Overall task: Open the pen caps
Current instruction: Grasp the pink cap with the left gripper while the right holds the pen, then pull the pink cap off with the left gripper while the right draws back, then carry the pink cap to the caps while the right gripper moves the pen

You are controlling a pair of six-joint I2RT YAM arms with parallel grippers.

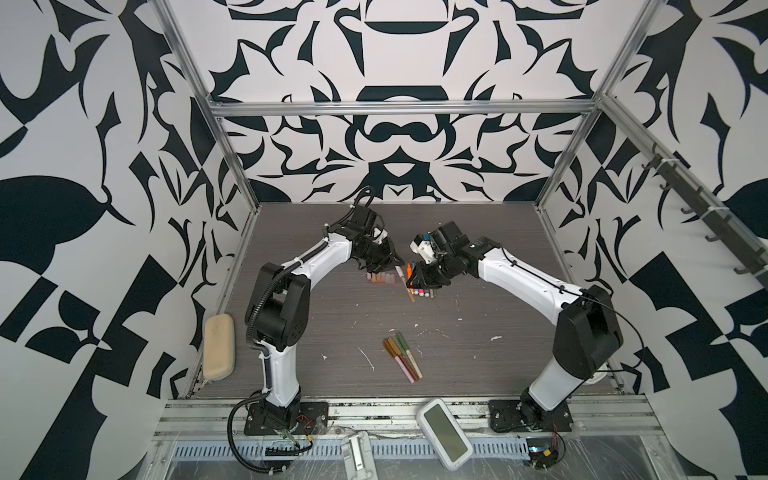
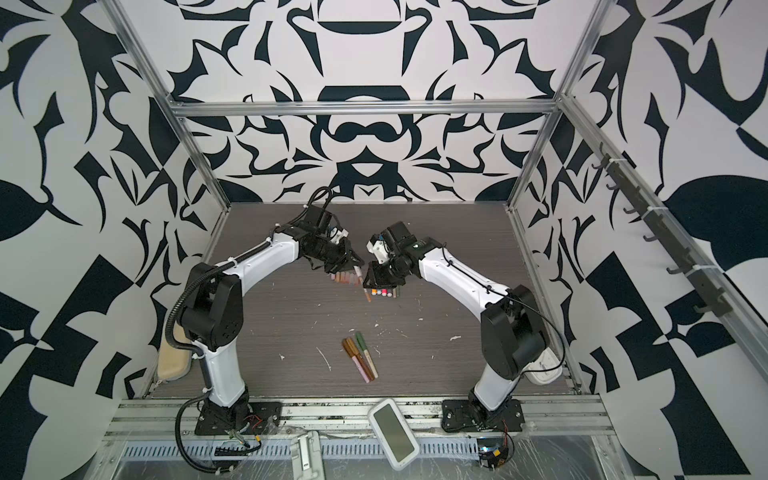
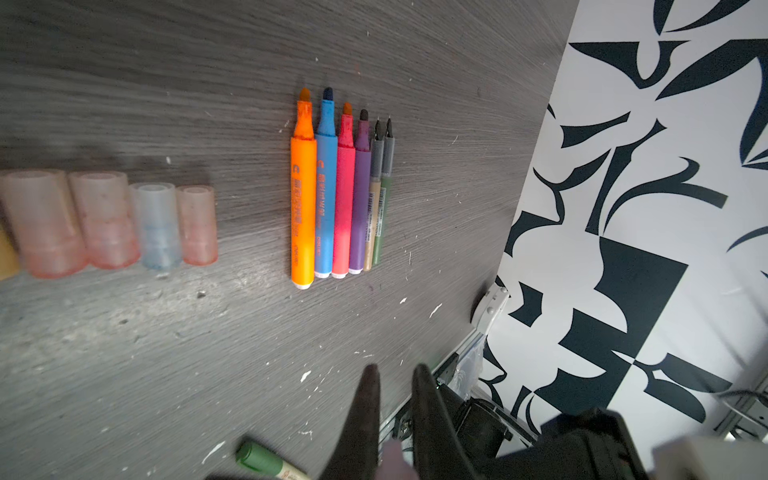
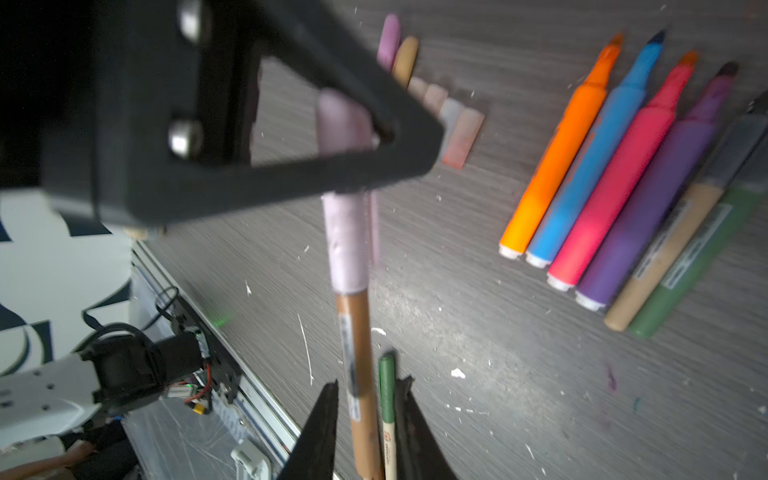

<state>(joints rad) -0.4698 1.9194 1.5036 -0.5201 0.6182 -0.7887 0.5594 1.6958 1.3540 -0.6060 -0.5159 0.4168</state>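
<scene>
While left gripper (image 3: 395, 372) clamps the pink cap (image 4: 345, 241), right gripper (image 4: 368, 384) gapes around the pen (image 4: 353, 332).

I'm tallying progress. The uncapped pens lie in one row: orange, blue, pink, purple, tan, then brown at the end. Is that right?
Not quite. The end pen is green, not brown: the left wrist view shows it beside the tan pen. The rest holds: orange pen, blue pen, pink pen, purple pen, all uncapped in one row.

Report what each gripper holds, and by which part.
Left gripper pinches the brown pen by its pale pink cap. Right gripper flanks the same pen lower down, gap showing, apparently not gripping.
</scene>
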